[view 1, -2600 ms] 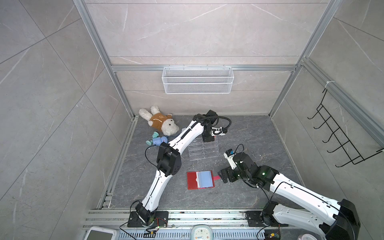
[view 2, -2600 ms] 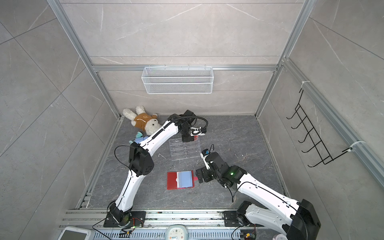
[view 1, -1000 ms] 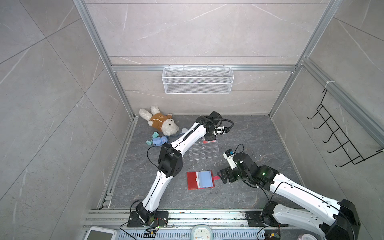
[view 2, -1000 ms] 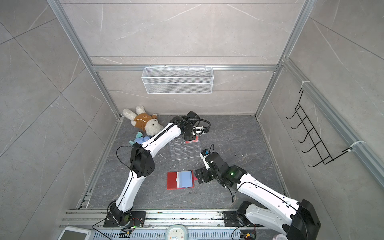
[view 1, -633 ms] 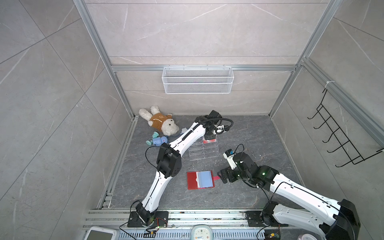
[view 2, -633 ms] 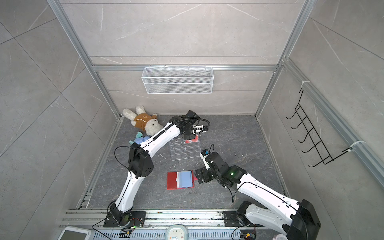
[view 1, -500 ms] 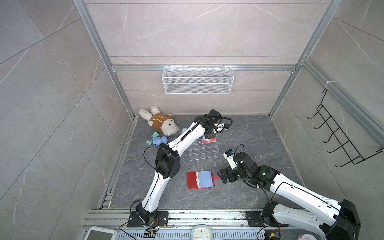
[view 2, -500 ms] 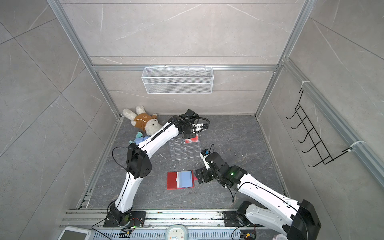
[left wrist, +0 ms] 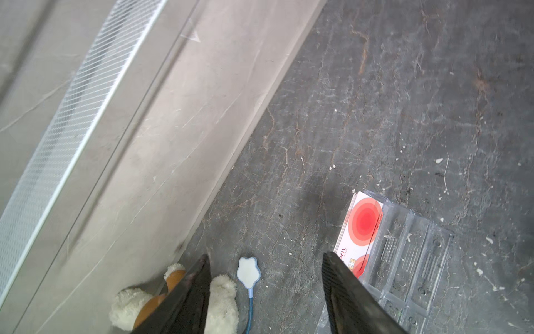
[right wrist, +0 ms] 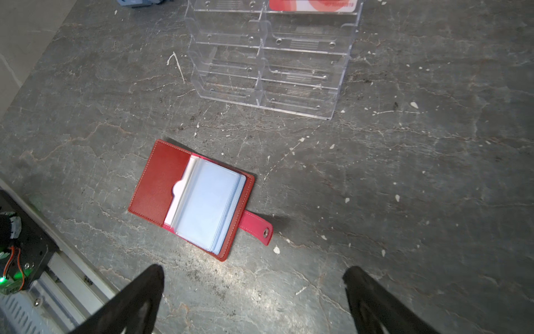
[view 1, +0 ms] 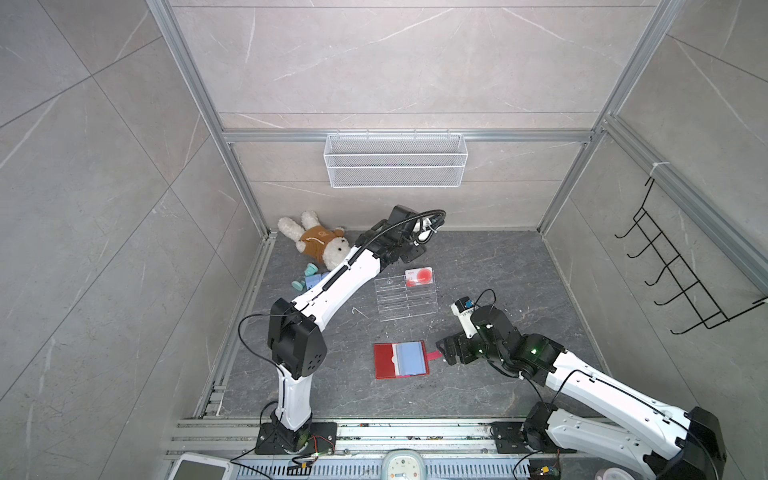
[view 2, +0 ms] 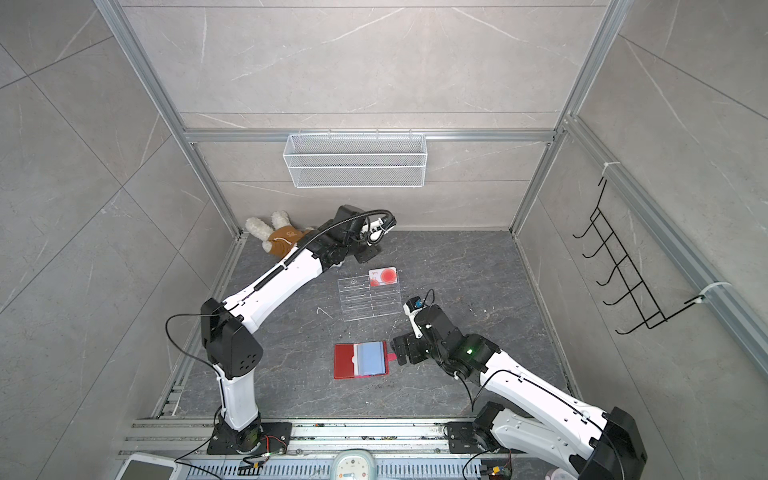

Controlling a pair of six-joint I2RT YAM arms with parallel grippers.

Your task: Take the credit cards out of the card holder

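The credit cards (view 1: 419, 277) sit in the rear right pocket of the clear stand (view 1: 405, 303), near the middle of the worktop (view 1: 498, 266) and toward its back edge. The left gripper (left wrist: 265, 256) hovers just behind them, fingers apart and empty. The red card holder (view 1: 401, 359) lies open nearer the front edge, its strap pointing at the right gripper (right wrist: 254, 270), whose fingers are spread wide, holding nothing.
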